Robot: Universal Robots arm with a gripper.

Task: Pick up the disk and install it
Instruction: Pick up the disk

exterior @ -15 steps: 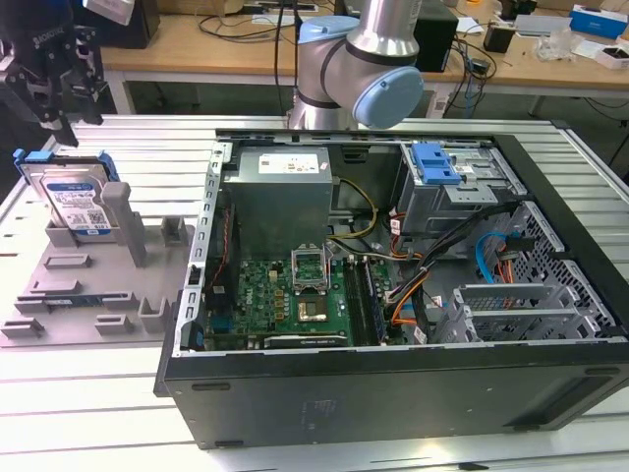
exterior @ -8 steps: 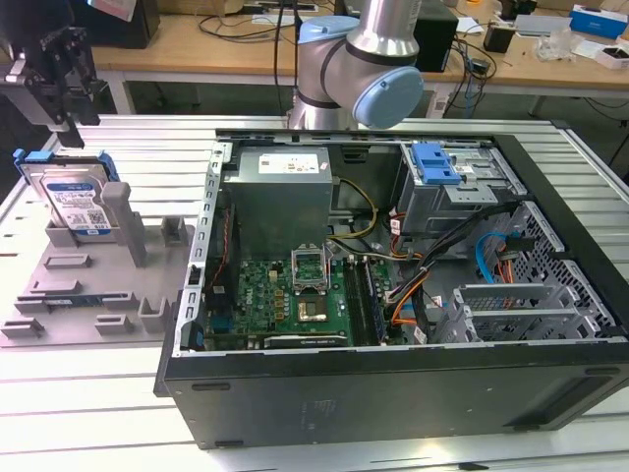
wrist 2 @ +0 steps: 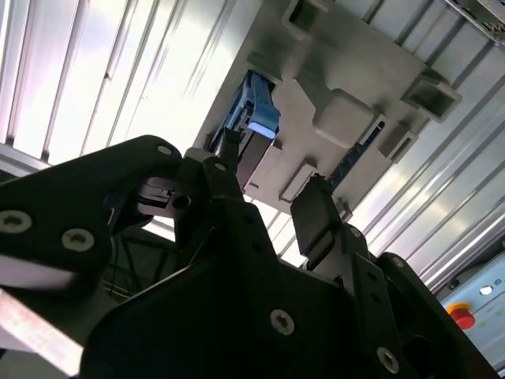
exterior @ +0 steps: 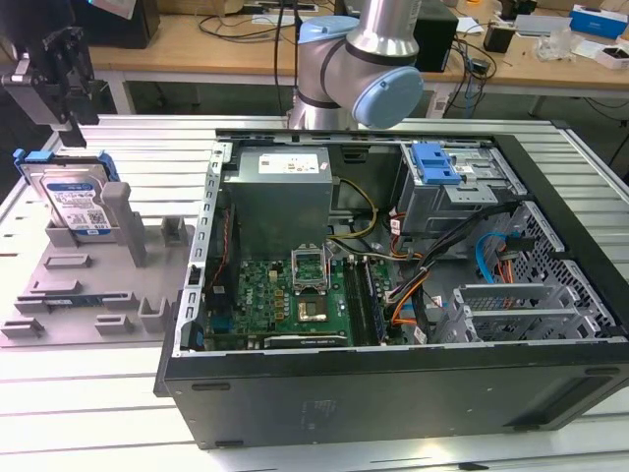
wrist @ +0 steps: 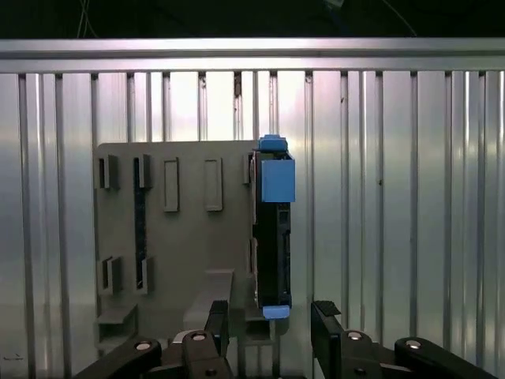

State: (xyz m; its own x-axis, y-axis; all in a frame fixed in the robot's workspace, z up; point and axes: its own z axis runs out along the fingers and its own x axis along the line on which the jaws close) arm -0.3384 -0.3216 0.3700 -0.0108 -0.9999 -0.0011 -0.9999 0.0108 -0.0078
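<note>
The tool [wrist: 270, 317] hung open and empty above the disk [wrist: 273, 229], standing on edge in a grey holder [wrist: 181, 229] directly beneath, where an off-centre descent could drive the tool onto its blue bracket [wrist: 277, 180].

Open computer case [exterior: 393, 398] on ribbed metal table [exterior: 79, 403], grey power supply [exterior: 277, 197], green motherboard [exterior: 265, 290], grey slotted holder [exterior: 98, 285] alongside

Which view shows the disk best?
The exterior view: the disk shows its labelled face, standing in the grey holder. The first wrist view sees the disk edge-on; the second wrist view catches its blue corner.
</note>
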